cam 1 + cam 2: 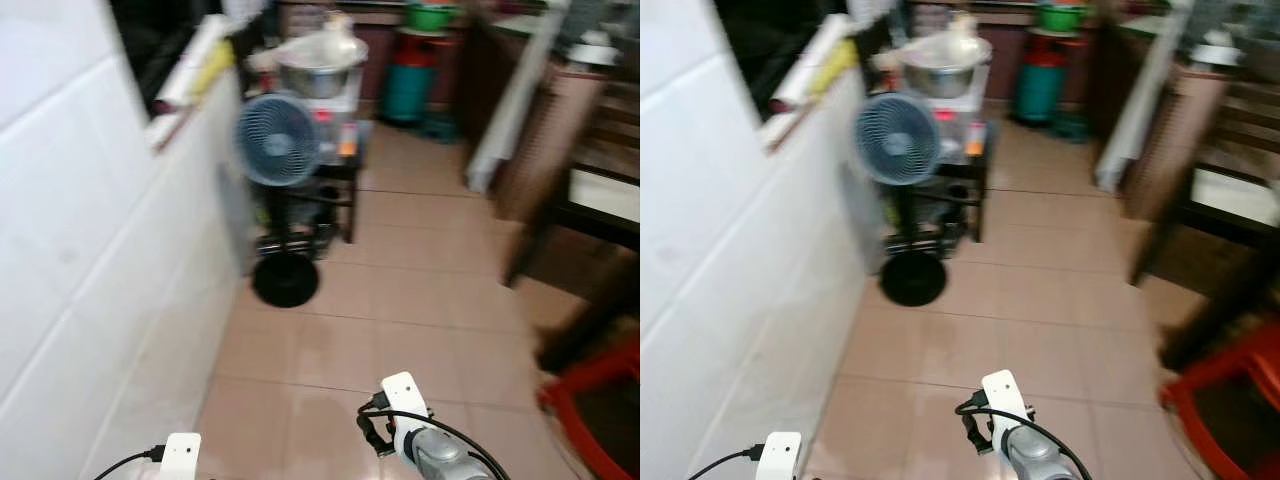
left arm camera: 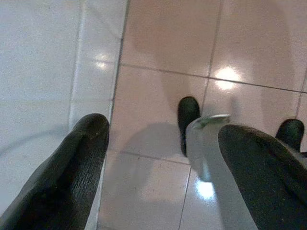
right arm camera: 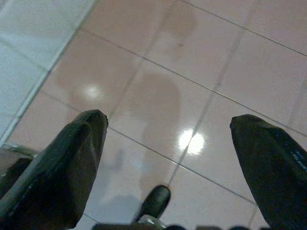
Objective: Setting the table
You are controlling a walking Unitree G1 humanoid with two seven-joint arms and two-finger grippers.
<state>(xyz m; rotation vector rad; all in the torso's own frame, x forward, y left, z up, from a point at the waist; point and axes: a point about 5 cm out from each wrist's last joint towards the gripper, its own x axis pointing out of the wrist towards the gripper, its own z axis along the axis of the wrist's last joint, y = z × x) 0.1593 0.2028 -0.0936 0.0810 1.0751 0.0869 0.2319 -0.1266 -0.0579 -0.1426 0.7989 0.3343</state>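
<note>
A dark wooden chair (image 1: 597, 203) with a pale seat stands at the right side of the room, blurred. No tableware can be made out on it. Both arms hang low: the left arm's (image 1: 180, 455) white wrist shows by the wall, the right arm (image 1: 412, 428) over the floor. In the left wrist view my left gripper (image 2: 160, 127) is open above pink tiles with nothing between its fingers. In the right wrist view my right gripper (image 3: 168, 117) is also open and empty over the floor.
A white tiled wall (image 1: 80, 260) runs along the left. Ahead stand a blue fan (image 1: 277, 140) on a black round base (image 1: 285, 281), a rack with a metal bowl (image 1: 320, 62) and a green cylinder (image 1: 408, 88). A red stool (image 1: 597, 403) is near right. Pink floor (image 1: 400, 300) lies between.
</note>
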